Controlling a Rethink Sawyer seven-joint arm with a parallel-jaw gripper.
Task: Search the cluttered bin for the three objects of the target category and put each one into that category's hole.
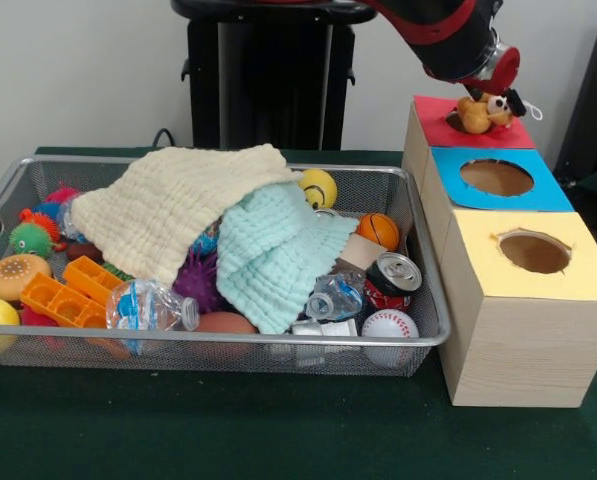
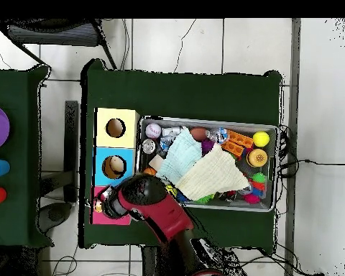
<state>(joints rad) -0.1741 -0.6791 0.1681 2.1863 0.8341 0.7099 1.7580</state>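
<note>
The wire-mesh bin lies on the green table and is full of clutter; it also shows in the overhead view. My gripper hangs right over the hole of the red-topped box at the far end of the box row. A tan-orange toy with a face and a white string loop is at that hole, directly under the gripper. It is not held. In the overhead view the arm covers most of the red box. No other string-loop toy shows.
A blue-topped box and a yellow-topped box continue the row. In the bin are a cream cloth, a mint cloth, a smiley ball, a basketball, a can, a baseball, a crushed bottle and orange blocks.
</note>
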